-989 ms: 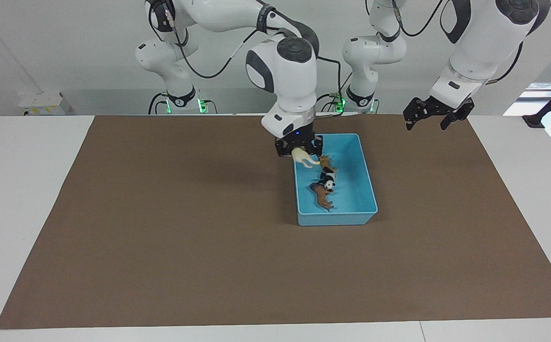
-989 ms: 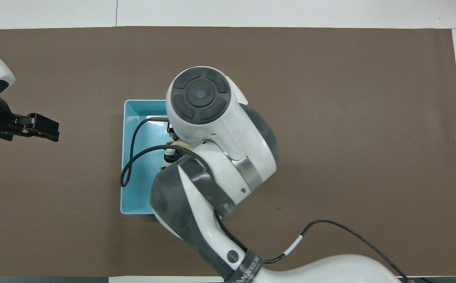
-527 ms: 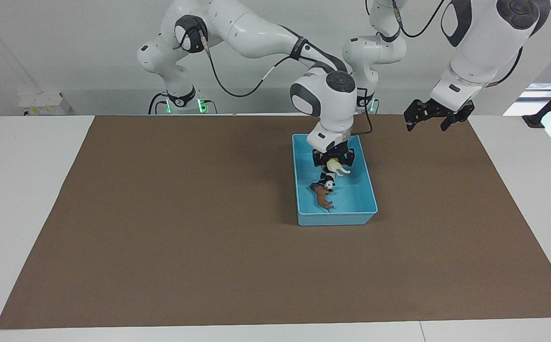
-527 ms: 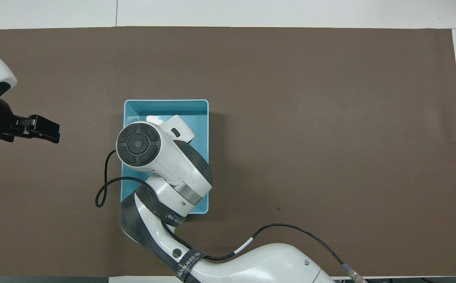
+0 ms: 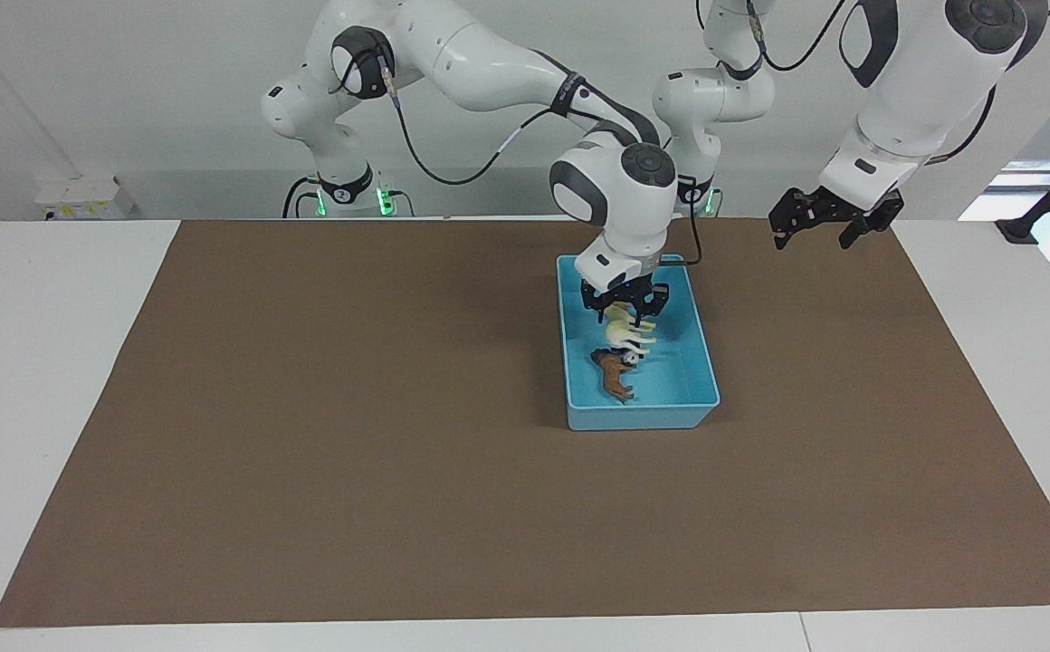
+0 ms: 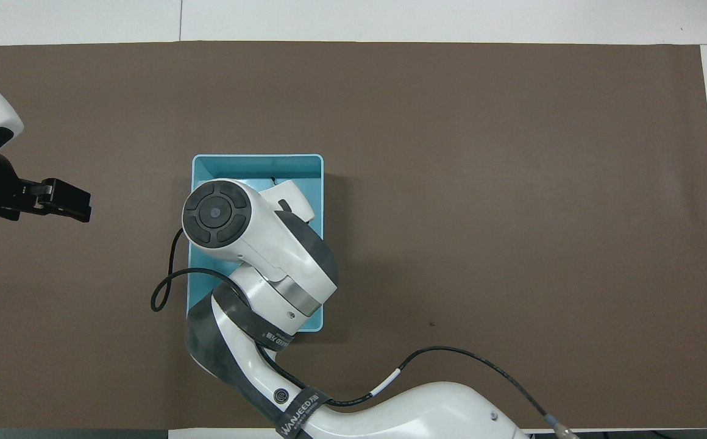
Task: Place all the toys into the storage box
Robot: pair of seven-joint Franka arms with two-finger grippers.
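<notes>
A: Surface and room are to be entered first.

B: A white table (image 5: pixel 45 380) is covered over most of its top by a brown mat (image 5: pixel 353 435). A pale wall is seen at the robots' end, and a small white box (image 5: pixel 80 196) sits by it near the right arm's end.

A: Other things, obstructions?

B: A black cable (image 6: pixel 174 286) loops from the right arm over the box's edge. In the overhead view the right arm's wrist covers most of the storage box (image 6: pixel 256 163), so its contents are read from the facing view.

A: Task items against the grippers?

B: The storage box (image 5: pixel 701 362) lies on the mat toward the left arm's end. The right gripper (image 5: pixel 625 311) is held over the box's part nearer the robots, with its fingers spread. The cream-white horse (image 5: pixel 626 331) is seen just under the fingertips, inside the box's outline; contact with the fingers cannot be told. The lion (image 5: pixel 614 373) lies on the box floor, farther from the robots. A bit of the panda (image 5: pixel 631 359) shows between horse and lion. The tiger is not made out.

A: Left arm?

B: It waits; the left gripper (image 5: pixel 822 226) is held open above the mat near its edge at the left arm's end.
</notes>
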